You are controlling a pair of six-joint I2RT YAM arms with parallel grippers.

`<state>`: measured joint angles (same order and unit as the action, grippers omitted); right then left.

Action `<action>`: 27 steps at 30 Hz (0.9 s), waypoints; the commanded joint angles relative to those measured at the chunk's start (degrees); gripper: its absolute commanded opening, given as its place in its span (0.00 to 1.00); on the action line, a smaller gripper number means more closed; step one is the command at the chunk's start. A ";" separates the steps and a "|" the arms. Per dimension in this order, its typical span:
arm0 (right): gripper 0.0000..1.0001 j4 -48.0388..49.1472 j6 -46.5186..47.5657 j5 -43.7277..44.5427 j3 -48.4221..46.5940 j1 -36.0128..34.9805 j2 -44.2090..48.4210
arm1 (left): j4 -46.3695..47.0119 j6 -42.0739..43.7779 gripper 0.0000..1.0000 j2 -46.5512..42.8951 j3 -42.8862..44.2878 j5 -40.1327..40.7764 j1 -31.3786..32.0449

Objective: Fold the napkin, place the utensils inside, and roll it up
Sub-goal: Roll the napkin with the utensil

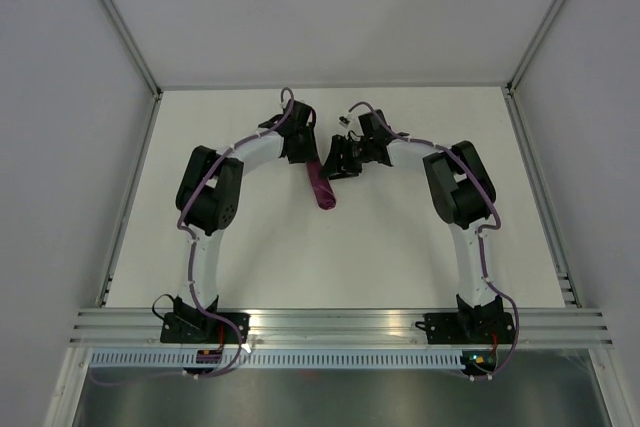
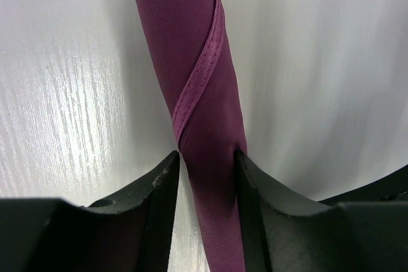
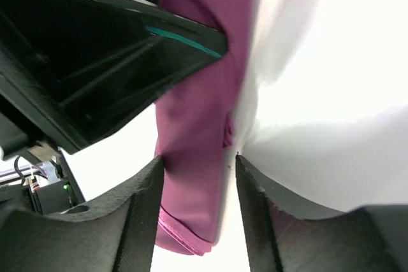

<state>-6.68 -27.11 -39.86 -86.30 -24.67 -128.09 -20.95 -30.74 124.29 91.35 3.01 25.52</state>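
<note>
The napkin (image 1: 324,192) lies rolled into a narrow purple tube at the middle of the table. In the left wrist view the napkin (image 2: 204,62) shows a hemmed edge spiralling round it. My left gripper (image 2: 205,157) straddles the roll; its right finger touches the cloth and a gap shows beside the left finger. My right gripper (image 3: 197,160) straddles the napkin (image 3: 197,113) near its end, with its left finger against the cloth and a gap on the right. From above, the left gripper (image 1: 306,157) and right gripper (image 1: 338,161) meet at the roll. The utensils are out of view.
The white table (image 1: 400,247) is walled by grey panels, with rails along both sides. A metal rail (image 1: 340,325) at the near edge carries both arm bases. The left gripper's black body (image 3: 95,62) fills the upper left of the right wrist view, close to my right fingers.
</note>
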 commanded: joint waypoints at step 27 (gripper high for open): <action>0.31 -2.99 -2.24 1.62 -2.20 0.67 -2.86 | -4.27 4.20 0.61 4.73 4.97 -5.29 -1.35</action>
<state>-8.45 -27.44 -39.33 -87.48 -24.03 -129.73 -22.65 -28.40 126.52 95.15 -0.03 24.56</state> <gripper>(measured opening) 0.305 0.607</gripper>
